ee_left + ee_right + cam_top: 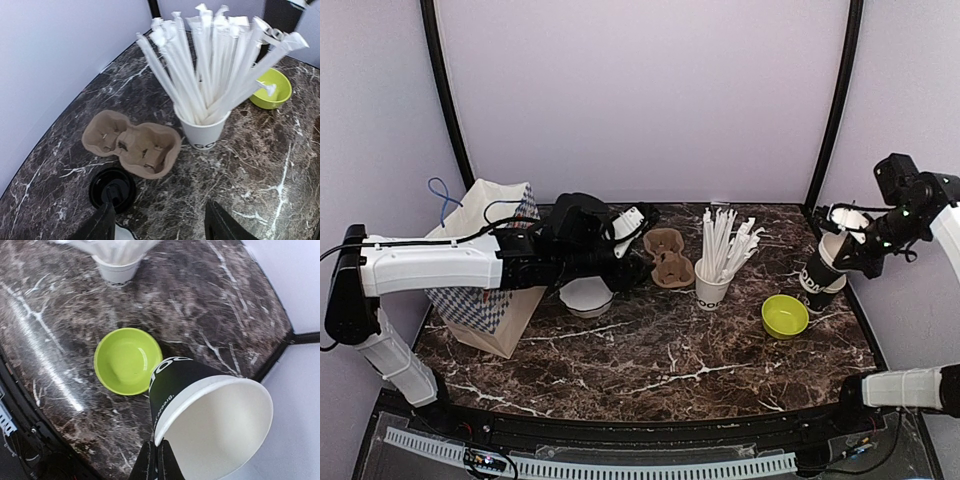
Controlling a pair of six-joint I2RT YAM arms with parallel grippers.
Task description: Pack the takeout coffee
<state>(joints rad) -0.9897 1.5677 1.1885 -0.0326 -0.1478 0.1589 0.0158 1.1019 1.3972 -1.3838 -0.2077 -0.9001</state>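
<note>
The right end effector [156, 456] was clenched on one spot of the cup [177, 385] rim, pinching the paper wall; so thin a hold could, I judged, let the cup twist, buckle or slip free; it hung tilted, seemingly clear of the counter [210, 305] and near its right edge, so a drop might send it off the side or into the bowl [127, 360]; the cup's mouth faced the wrist, its base pointing down beside the bowl. The left end effector [160, 210] stood released and empty, with the lid [112, 189] lying just ahead of its left finger; the lid sat just beside the carrier [132, 142], whether touching I could not tell; a careless descent could shove the carrier or brush the straws [215, 55].
</note>
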